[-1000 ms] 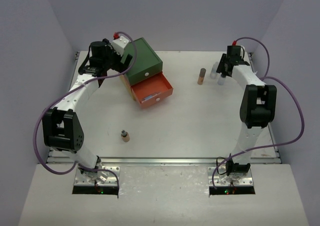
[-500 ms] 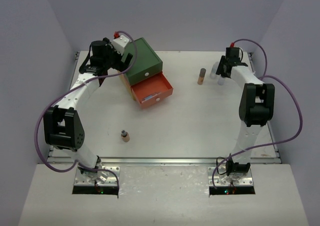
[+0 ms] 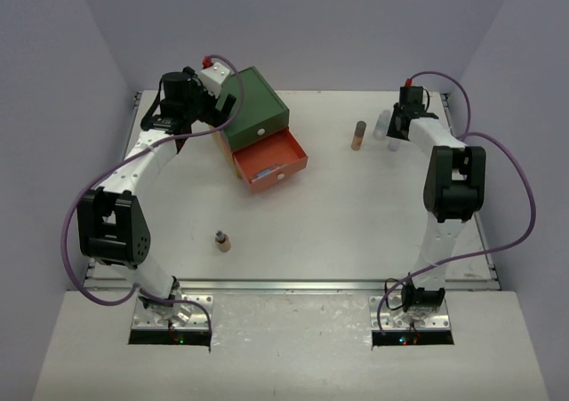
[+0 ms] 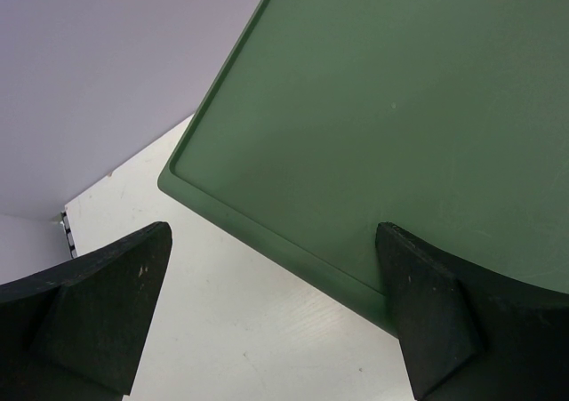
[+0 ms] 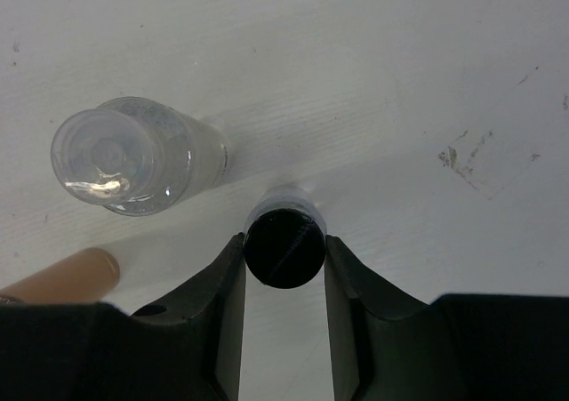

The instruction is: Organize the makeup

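Note:
My right gripper (image 5: 284, 260) is shut on a small clear bottle with a dark cap (image 5: 284, 247) that stands on the table at the back right (image 3: 394, 140). A clear capless-looking bottle (image 5: 124, 156) stands just left of it, and a tan bottle (image 5: 62, 276) (image 3: 358, 135) is further left. Another small tan dark-capped bottle (image 3: 221, 240) stands alone near the front left. My left gripper (image 4: 271, 285) is open and empty, straddling the near corner of the green box top (image 4: 400, 108). No palettes show clearly.
The three-drawer box (image 3: 255, 108) stands at the back left, its orange drawer (image 3: 271, 159) pulled open with a pale flat item at its front. The enclosure walls rise close behind both grippers.
My right gripper has moved down slightly at the clear bottles. The left arm and the box have not moved.

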Controlling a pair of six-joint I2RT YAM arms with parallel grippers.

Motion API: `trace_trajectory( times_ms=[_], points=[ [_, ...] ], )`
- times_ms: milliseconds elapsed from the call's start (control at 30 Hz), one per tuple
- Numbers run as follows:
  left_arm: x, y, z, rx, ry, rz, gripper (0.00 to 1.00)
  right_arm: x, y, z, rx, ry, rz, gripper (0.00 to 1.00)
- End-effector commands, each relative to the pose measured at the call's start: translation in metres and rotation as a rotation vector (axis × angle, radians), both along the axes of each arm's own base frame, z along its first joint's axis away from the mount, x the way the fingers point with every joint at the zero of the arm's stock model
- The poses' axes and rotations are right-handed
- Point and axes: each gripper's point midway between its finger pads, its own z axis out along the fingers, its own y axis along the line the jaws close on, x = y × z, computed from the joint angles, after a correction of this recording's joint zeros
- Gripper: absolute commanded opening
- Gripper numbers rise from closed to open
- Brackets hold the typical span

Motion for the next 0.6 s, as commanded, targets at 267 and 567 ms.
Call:
trace_trajectory(
  times_ms=[267,567],
  points=[
    [-0.015,0.007,-0.053,0.060,0.176,0.016,1.00,-0.025,-0.006,0.055,-0.058,-0.149,-0.006,0.08],
    [-0.008,0.004,-0.047,0.033,0.169,0.020,1.00,-0.064,0.032,0.104,-0.096,-0.276,0.030,0.08]
  ],
)
